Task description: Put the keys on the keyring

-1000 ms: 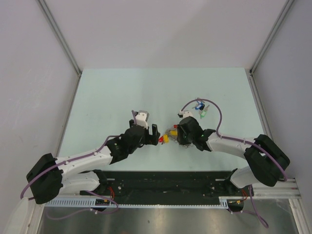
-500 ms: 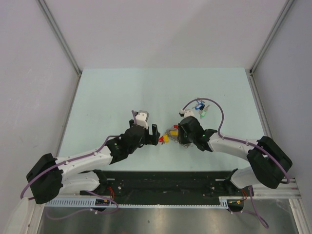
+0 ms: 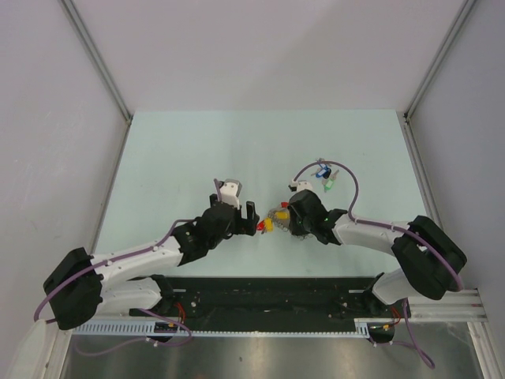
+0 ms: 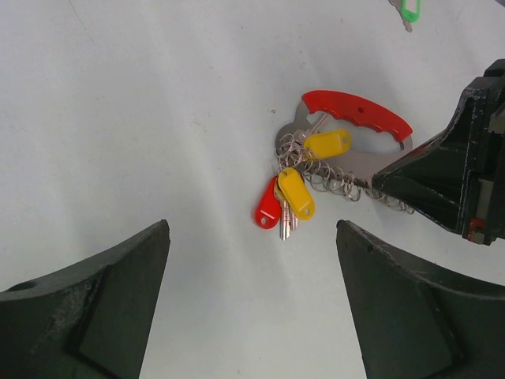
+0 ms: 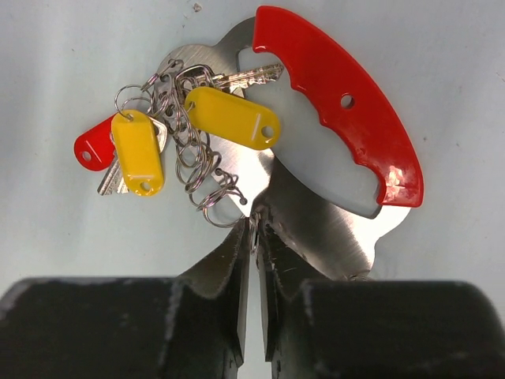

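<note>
**Grip the ring squarely, hold it steady**

The right gripper (image 5: 254, 237) has its jaws at a slit, nipping a ring partway along the keyring (image 5: 339, 110), a silvery chain bunch with a curved red loop. The left gripper (image 4: 251, 237) gapes wide beside it. The green-headed key (image 3: 330, 185) and blue-headed key (image 3: 322, 170), both small and metal, lie beyond the keyring.

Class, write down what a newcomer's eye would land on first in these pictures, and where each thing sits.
The keyring, with its curved red loop and yellow tags, lies mid-table between the two arms, the right pincer pinched shut on a link of its chain. The left pincer gapes wide just short of it. The green key and blue key lie apart from the bunch, farther back on the right.
</note>
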Motion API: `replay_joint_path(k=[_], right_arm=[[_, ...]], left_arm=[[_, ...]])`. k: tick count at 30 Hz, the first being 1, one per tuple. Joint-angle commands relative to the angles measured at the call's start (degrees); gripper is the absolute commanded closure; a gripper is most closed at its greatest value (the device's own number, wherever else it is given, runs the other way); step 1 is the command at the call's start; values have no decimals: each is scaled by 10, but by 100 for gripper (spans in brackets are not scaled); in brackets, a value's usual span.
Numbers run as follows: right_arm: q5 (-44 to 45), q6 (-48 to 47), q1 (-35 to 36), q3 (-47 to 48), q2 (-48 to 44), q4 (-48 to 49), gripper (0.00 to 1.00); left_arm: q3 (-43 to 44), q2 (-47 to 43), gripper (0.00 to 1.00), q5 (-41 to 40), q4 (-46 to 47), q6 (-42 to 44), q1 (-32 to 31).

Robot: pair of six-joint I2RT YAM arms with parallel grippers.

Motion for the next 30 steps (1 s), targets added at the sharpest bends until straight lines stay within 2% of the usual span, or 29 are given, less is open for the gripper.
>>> replay_joint_path(k=[1,6,12,21,25,30], right_arm=[[-4,4,1,10,7,11,89],[-15,-7,6,10,1,11,100],[-68,-109,21,13,-46,26,100],[-129,-263,85,59,-139,-20,100],[-76,-276,87,63,-153,-47,100],[-63,-279,92,63,-164,-52,100]], left_arm=[[7,1,9,-2,19,-10,-1],[5,-6,9,-1,20,-6,-1],[-23,-40,8,18,60,43,-1],[-109,-218,8,41,119,148,0],[-143,-263,7,104,158,201,0],[-162,-256,5,207,228,270,1]])
